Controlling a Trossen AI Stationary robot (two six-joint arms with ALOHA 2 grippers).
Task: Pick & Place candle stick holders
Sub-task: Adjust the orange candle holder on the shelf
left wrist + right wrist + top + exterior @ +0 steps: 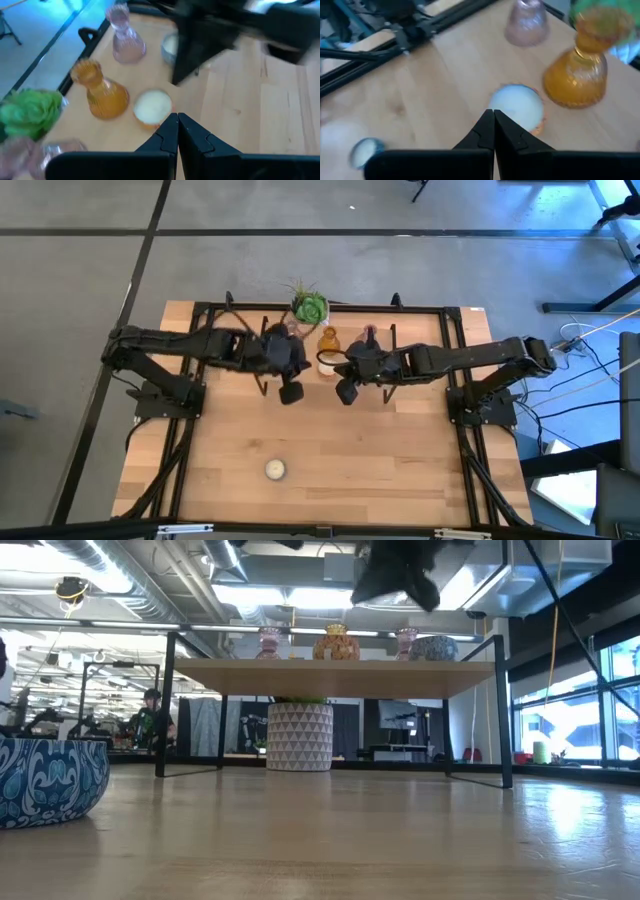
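Note:
On a raised wooden shelf (420,330) at the table's far side stand an amber glass holder (328,340), a pinkish one (370,337) to its right and a low cream-white one (326,363) in front. The left wrist view shows the amber holder (100,92), a pink one (125,37) and two cream ones (152,107) (170,47). Another round holder (275,470) sits alone on the table near its front edge. My left gripper (290,392) and my right gripper (347,392) hover side by side just in front of the shelf, both shut with nothing between their fingers.
A green spiky plant (308,308) stands at the shelf's far edge. The black frame (455,370) carries the shelf, with open table under and in front of it. A white patterned pot (299,737) shows below the shelf in the low view.

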